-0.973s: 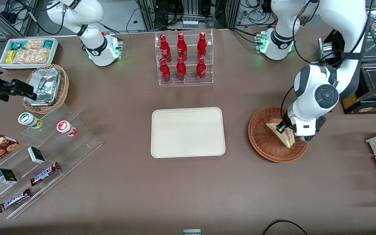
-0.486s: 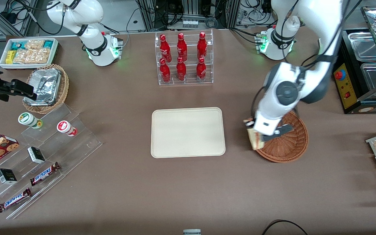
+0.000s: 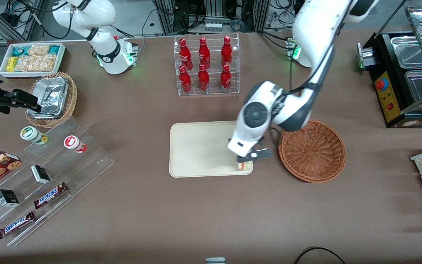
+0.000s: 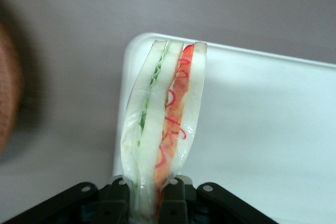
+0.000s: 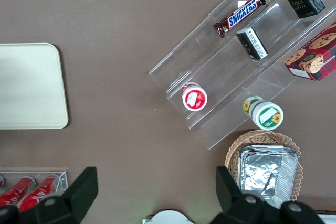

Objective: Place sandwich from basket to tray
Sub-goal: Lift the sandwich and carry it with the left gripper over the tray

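Gripper [image 3: 249, 158] clamps sandwich [image 4: 163, 129] (upright) above tray [image 3: 196, 146]; basket [image 3: 312, 151] beside.

Layered sandwich [image 4: 163, 129] (clamped in gripper [image 3: 248, 158]) over tray [image 3: 196, 150] corner nearest basket [image 3: 312, 151].

The brown tabletop [image 3: 141, 205] carries the cream tray [image 3: 196, 150] at its middle, with the empty reddish-brown wicker basket [image 3: 312, 150] just beside it toward the working arm's end. Farther from the front camera than the tray stands a clear rack of red bottles [image 3: 206, 65]. Toward the parked arm's end lie a stepped acrylic display [image 3: 46, 176], a tan basket of foil containers [image 3: 51, 99] and a white snack bin [image 3: 32, 59]. The gripper [image 3: 245, 161] hangs over the tray's corner nearest the wicker basket.
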Motion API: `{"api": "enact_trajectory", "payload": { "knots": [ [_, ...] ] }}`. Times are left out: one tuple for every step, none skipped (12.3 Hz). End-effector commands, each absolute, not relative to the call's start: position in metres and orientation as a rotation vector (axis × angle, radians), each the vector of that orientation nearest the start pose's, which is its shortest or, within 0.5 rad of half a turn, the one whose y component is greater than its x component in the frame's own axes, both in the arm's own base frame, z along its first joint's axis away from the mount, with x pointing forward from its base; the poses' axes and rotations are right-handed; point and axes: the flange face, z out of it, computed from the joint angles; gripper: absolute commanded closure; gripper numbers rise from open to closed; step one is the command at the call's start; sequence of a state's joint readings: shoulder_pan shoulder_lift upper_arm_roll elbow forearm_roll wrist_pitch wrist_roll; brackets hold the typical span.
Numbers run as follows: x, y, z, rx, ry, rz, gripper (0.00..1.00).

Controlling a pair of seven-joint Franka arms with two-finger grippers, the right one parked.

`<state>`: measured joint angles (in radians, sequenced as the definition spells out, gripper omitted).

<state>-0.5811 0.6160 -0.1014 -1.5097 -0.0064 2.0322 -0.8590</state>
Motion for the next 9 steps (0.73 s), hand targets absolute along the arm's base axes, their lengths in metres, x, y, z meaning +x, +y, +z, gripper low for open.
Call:
{"api": "enact_trajectory", "payload": {
  "knots": [
    [0.542,-0.482,0.287,-3.091,-0.323,0.157,1.0],
    [0.535,-0.494,0.28,-3.089,-0.305,0.163,1.0],
    [0.532,-0.502,0.277,-3.086,-0.328,0.162,1.0],
    [0.525,-0.513,0.27,-3.08,-0.338,0.166,1.0],
    [0.514,-0.524,0.264,-3.074,-0.34,0.168,1.0],
    [0.505,-0.533,0.255,-3.062,-0.353,0.174,1.0],
    [0.503,-0.538,0.251,-3.058,-0.36,0.174,1.0],
    [0.5,-0.543,0.247,-3.058,-0.353,0.173,1.0],
    [0.499,-0.547,0.243,-3.059,-0.35,0.169,1.0]
  ]
}}
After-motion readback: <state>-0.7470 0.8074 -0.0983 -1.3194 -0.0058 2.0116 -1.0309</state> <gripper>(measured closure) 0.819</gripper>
